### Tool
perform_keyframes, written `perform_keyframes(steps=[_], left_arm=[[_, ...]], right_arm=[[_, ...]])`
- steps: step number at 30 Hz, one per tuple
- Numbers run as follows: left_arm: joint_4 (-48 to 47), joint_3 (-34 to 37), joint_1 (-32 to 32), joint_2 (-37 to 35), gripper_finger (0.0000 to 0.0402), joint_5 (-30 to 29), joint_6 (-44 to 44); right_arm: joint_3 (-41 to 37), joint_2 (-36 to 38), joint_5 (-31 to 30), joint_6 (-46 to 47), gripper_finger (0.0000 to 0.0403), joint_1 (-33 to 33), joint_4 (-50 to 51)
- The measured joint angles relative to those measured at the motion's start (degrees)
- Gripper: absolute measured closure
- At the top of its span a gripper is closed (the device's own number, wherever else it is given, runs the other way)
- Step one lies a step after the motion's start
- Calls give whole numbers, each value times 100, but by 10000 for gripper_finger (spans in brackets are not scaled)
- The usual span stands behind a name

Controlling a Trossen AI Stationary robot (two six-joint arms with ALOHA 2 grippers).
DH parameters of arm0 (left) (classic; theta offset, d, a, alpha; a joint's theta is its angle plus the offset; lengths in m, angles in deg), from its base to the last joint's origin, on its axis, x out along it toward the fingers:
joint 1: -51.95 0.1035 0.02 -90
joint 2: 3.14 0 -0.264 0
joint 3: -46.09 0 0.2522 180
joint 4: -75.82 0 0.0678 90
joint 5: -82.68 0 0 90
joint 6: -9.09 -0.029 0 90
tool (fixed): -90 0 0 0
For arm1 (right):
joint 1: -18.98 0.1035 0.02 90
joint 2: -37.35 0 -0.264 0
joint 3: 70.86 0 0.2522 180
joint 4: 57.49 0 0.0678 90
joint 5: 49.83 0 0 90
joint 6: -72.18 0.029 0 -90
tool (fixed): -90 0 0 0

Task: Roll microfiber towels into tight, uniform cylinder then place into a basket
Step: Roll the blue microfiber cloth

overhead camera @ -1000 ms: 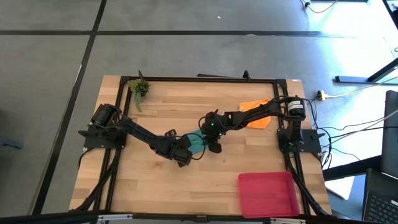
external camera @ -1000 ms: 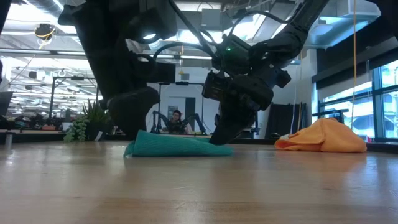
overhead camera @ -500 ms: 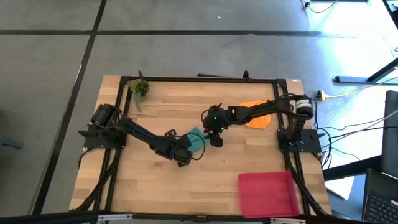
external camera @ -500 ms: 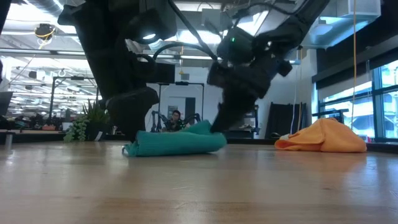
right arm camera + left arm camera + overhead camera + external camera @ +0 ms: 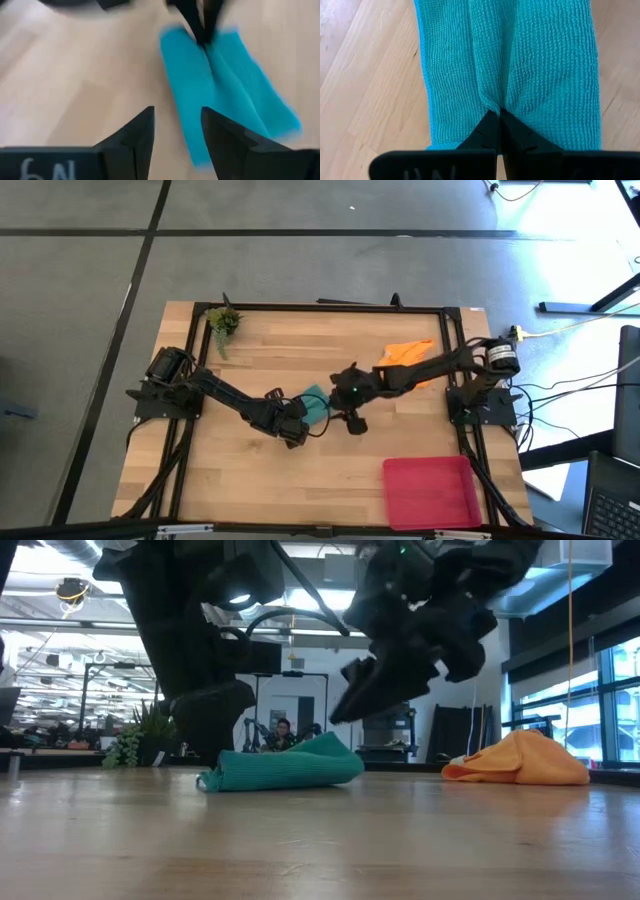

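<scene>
In the middle of the table | your left gripper (image 5: 499, 114) pinches the folded teal towel (image 5: 314, 402) | your right gripper (image 5: 177, 131) is open, empty, just above it | orange towel (image 5: 407, 358) far side | basket (image 5: 430, 490) near edge.

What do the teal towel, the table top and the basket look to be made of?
Teal towel: soft woven or knitted cloth, matte, with fine ribbed rows, likely microfiber; it creases where the shut left gripper pinches it.
Table top: light wood planks with visible grain and seams, low sheen.
Basket: smooth, even red-pink with low walls, probably plastic; the high view leaves that open.
</scene>
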Motion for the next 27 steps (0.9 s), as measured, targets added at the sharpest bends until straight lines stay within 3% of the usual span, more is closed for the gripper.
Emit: perform_keyframes(steps=[10, 27], left_arm=[[24, 0, -22, 2, 402, -17, 0], [16, 0, -24, 7, 402, -2, 0]], right_arm=[[-122, -774, -5, -336, 240, -272, -1427], [-78, -1407, 6, -314, 240, -465, -1619]])
